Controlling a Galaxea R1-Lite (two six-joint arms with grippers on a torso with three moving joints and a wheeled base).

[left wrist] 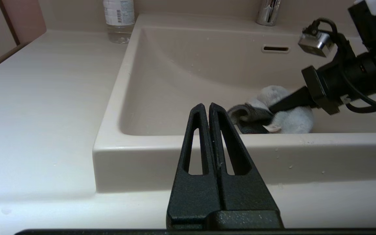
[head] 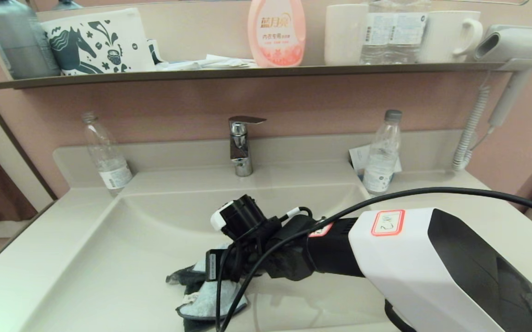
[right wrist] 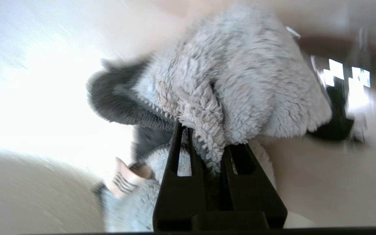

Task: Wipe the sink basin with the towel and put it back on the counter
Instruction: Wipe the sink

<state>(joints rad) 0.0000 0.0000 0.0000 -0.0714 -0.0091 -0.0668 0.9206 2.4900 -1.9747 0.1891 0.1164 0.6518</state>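
Note:
The cream-white sink basin [head: 122,258] fills the middle of the head view. Inside it near the front is the bunched towel [head: 206,299], pale blue-white with dark grey folds. My right gripper [right wrist: 207,133] reaches down into the basin from the right and is shut on a fold of the towel [right wrist: 240,81], moving it. The towel's white tag [right wrist: 126,182] shows beside the fingers. My left gripper [left wrist: 206,106] is shut and empty, held outside the basin's front wall [left wrist: 207,156], left of the towel [left wrist: 289,120]. The drain plug is hidden.
The counter [head: 26,272] runs on both sides of the basin. A chrome faucet [head: 240,145] stands at the back, with a plastic bottle [head: 106,154] to its left and another bottle [head: 382,152] to its right. The overflow slot [left wrist: 275,49] is in the back wall. A wall shelf [head: 247,71] carries several items.

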